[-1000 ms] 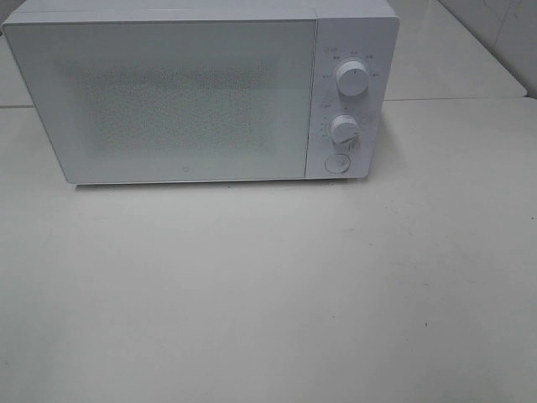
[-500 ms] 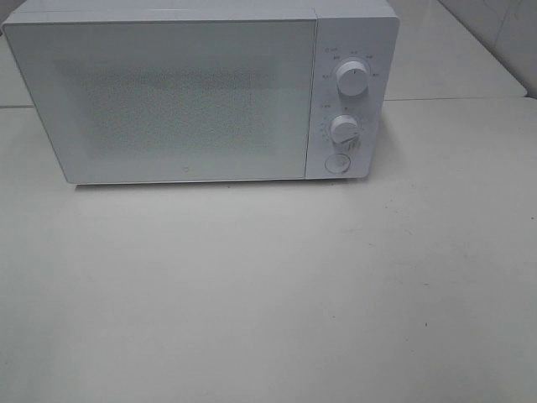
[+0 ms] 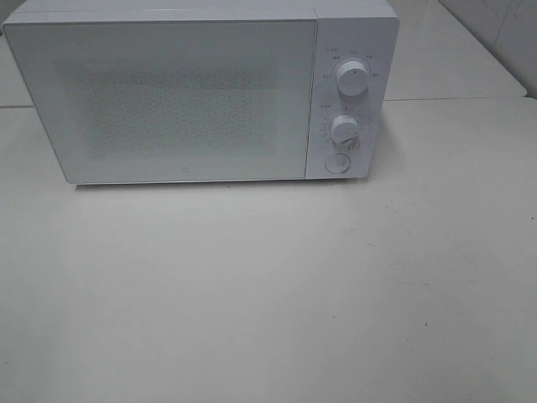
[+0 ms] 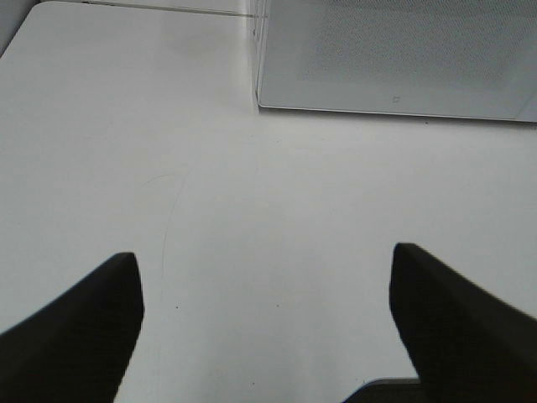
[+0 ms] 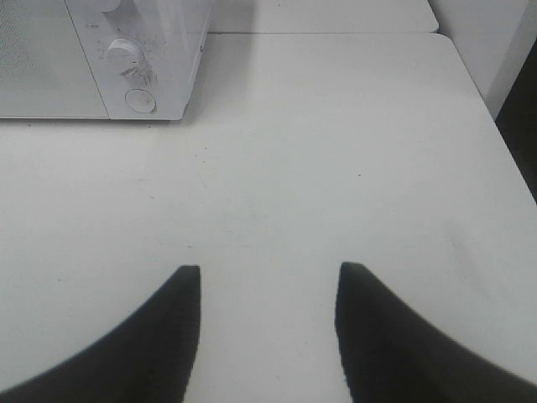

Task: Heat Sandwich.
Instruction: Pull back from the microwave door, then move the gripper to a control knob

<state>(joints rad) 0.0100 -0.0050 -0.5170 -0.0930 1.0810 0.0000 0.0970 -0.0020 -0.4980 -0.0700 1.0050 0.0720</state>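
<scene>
the microwave (image 3: 185, 101) is shut, its speckled front hard to see through; where the sandwich lies cannot be told. before the microwave, the left fingers (image 4: 75, 336) gape wide and the right fingers (image 5: 134, 344) less so, both empty over the table (image 3: 268, 294).

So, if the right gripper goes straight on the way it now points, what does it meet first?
Probably nothing but the flat white tabletop: the right gripper, its jaws open, aims past the white boxy microwave oven, which stands off to the side. Depth is hard to judge here.
</scene>
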